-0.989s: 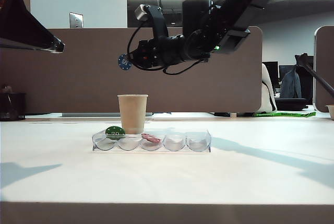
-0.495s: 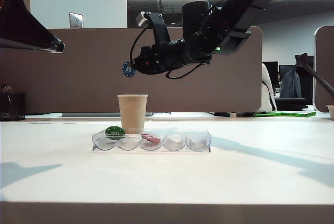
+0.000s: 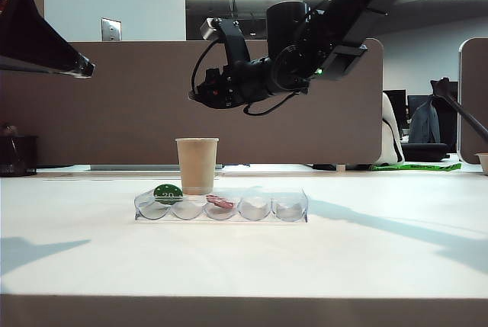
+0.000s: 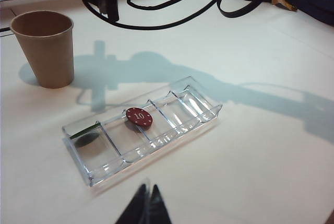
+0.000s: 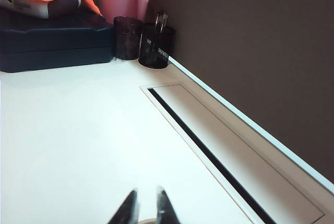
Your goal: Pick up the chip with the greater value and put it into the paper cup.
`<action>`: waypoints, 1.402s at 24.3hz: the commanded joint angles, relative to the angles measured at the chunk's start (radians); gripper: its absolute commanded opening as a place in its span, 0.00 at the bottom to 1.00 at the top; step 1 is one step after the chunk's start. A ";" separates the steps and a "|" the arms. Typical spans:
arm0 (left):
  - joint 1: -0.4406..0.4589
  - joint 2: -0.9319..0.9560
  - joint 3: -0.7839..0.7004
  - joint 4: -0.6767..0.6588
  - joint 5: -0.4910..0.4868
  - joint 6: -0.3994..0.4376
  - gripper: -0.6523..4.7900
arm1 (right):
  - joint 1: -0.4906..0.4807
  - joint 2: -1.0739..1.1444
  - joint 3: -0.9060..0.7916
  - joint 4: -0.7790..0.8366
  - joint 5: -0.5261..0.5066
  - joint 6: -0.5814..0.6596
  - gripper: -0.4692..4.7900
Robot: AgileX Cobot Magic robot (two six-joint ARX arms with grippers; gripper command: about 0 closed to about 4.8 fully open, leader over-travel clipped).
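Note:
The chip shows in no view. The tan paper cup (image 3: 197, 165) (image 4: 44, 46) stands upright just behind the clear tray (image 3: 299, 208). High above the cup's rim hangs my right gripper (image 3: 193, 96) (image 5: 146, 192), open, with nothing between its fingers. In the right wrist view a tan curved edge peeks in just below the fingertips. My left gripper (image 4: 147, 195) is shut and empty, held off the table on the near side of the tray (image 4: 206, 110).
A green "20" chip (image 3: 168, 192) leans in the tray's leftmost pocket and a red "10" chip (image 3: 221, 202) (image 4: 139, 117) lies two pockets along. The left arm (image 3: 46, 45) hangs at the upper left. A brown partition stands behind the table.
My right gripper has opened and the blue "50" chip that it held above the cup is gone from its fingers. The cup has shifted slightly to the right.

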 commanded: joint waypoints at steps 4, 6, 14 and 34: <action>0.002 -0.002 0.005 0.042 0.003 -0.002 0.11 | -0.013 -0.049 0.003 0.141 0.098 0.100 0.08; 0.002 -0.002 0.005 0.095 -0.036 -0.003 0.11 | -0.051 -0.095 0.002 0.096 0.141 0.162 0.08; 0.004 -0.080 0.005 0.122 -0.124 -0.043 0.11 | -0.245 -0.345 -0.001 -0.528 0.224 0.100 0.08; 0.016 -0.546 0.005 -0.232 -0.287 -0.120 0.11 | -0.582 -1.028 -0.689 -0.459 0.116 0.091 0.08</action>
